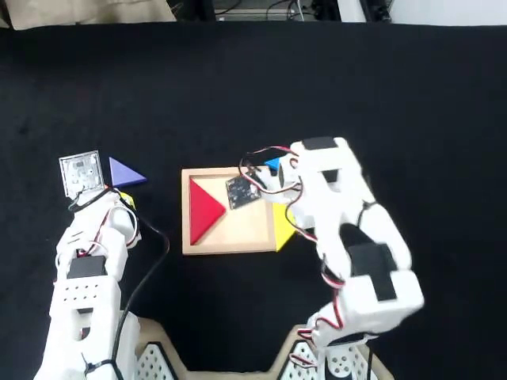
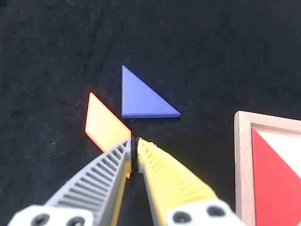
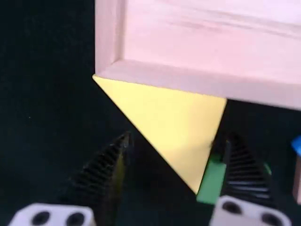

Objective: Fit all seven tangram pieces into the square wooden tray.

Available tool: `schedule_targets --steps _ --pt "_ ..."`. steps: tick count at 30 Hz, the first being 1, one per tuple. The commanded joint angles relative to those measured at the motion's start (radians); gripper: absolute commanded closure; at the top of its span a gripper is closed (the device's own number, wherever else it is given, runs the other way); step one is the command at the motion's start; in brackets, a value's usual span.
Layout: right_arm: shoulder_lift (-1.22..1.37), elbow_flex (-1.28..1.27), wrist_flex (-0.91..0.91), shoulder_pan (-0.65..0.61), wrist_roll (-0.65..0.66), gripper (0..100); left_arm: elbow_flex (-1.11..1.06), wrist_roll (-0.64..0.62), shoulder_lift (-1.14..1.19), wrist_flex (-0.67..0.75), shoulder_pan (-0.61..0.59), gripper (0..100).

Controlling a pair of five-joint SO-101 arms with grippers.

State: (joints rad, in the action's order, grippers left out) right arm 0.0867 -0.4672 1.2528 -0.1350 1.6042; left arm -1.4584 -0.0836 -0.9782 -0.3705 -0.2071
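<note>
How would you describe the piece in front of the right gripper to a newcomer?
Start at the wooden tray mid-table. Against its outer rim, on the side farthest from the purple triangle, lies a yellow triangle, between the open fingers of the right gripper. Unlike the red triangle, it is outside the tray.

Tray [image 1: 226, 250] lies flat; red triangle [image 1: 203, 210] inside, left side. Yellow triangle [image 1: 283, 226] outside, touching right rim. Blue piece [image 1: 272, 164] near far right corner. Violet triangle [image 1: 124, 172] and orange parallelogram [image 2: 104, 125] well left, just apart.

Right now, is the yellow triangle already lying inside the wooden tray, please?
No, the yellow triangle lies outside the wooden tray, on the black table, against the tray's outer rim.
</note>
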Motion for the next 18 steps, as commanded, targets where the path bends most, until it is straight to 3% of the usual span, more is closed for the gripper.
schedule_targets --steps 1,9,18 --pt "-0.14 -0.03 0.011 0.021 -0.023 70.2 0.01 0.006 -0.015 0.02 -0.001 96" --pt "-0.173 -0.166 -0.161 -0.014 -0.012 68.6 0.007 0.006 -0.015 0.02 -0.001 96" --pt "-0.035 -0.096 -0.172 -0.104 -0.012 66.6 0.007 0.006 -0.015 0.02 -0.001 96"
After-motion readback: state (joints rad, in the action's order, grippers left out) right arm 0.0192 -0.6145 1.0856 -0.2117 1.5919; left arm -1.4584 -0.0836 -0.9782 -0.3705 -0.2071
